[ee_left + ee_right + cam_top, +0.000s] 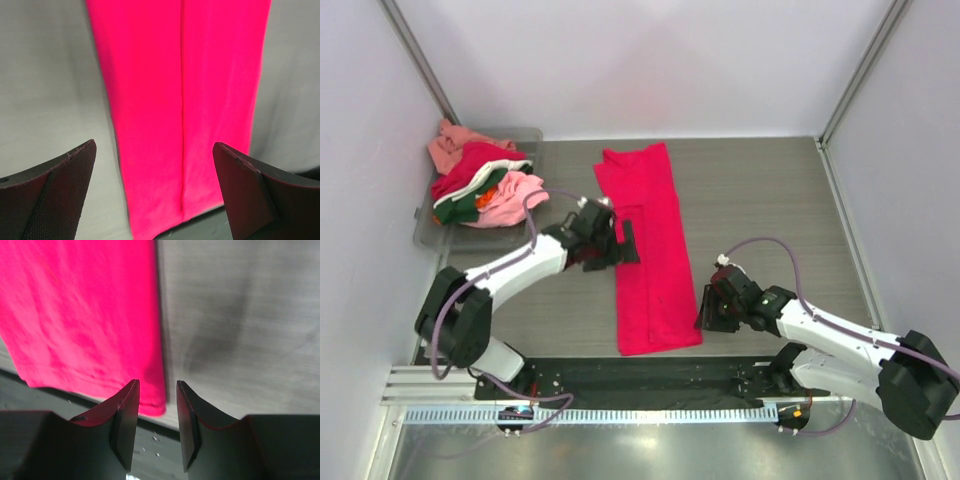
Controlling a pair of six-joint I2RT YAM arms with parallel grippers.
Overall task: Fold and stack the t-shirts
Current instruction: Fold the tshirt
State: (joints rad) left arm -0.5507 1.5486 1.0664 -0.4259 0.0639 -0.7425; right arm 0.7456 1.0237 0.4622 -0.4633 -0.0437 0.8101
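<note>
Left end effector (pixel 620 243), seen from above, hangs over the left edge of the red t-shirt (pixel 655 280), which lies folded into a long strip on the surface (pixel 770 190). You will find the right end effector (pixel 705 310) at the strip's near right edge. A pile of t-shirts (pixel 480 185) sits in the bin (pixel 532 135) at far left.

Left wrist view: its fingers (pixel 70 185) stand wide apart and hold nothing, with the red t-shirt (pixel 180 100) below them.

Right wrist view: its fingers (pixel 125 415) stand a narrow gap apart and grip nothing. The shirt's near corner lies just beside one finger.
</note>
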